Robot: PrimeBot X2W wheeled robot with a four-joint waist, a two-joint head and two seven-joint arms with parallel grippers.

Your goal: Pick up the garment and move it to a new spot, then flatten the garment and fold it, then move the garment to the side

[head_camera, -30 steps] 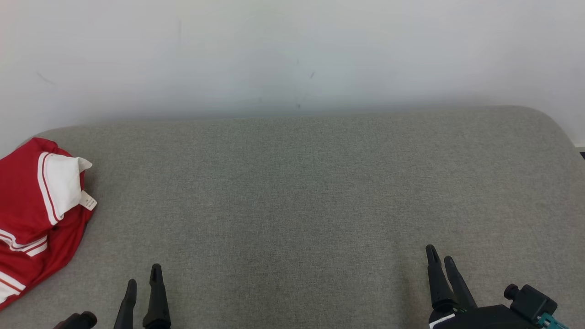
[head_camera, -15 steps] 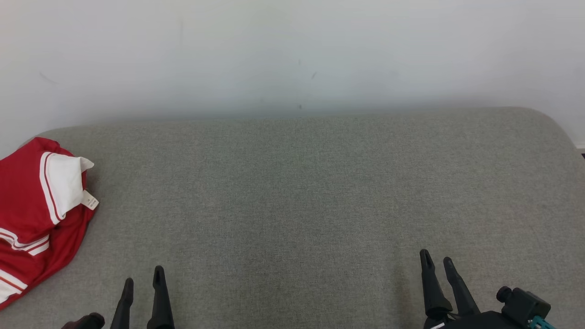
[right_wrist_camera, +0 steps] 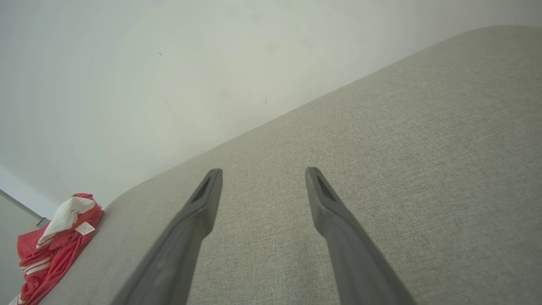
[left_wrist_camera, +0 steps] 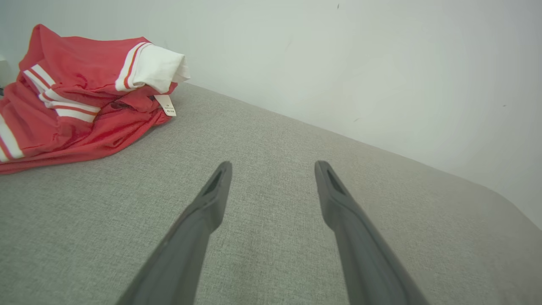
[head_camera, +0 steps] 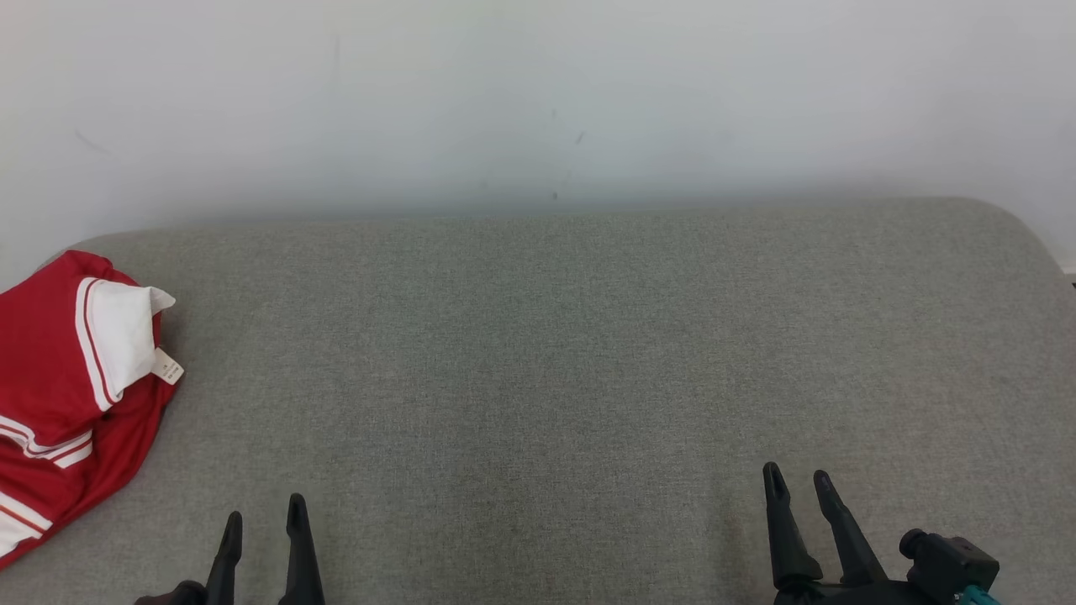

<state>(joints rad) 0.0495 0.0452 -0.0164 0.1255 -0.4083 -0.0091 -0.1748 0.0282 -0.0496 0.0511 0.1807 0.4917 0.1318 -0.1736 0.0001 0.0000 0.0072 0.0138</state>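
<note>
The garment [head_camera: 50, 403] is red with white stripes and a white sleeve end, lying bunched at the left edge of the grey padded surface [head_camera: 538, 353]. It shows upper left in the left wrist view [left_wrist_camera: 72, 97] and small at lower left in the right wrist view [right_wrist_camera: 51, 237]. My left gripper [head_camera: 262, 517] is open near the front edge, to the right of the garment and apart from it. My right gripper [head_camera: 794, 483] is open at the front right, nothing between its fingers.
A plain white wall [head_camera: 538, 101] rises right behind the grey surface. The surface rounds off at its far right corner [head_camera: 1017, 227]. A white tag [head_camera: 166, 367] hangs from the garment.
Both grippers have drawn back toward the bottom of the head view. The garment lies where it was.
</note>
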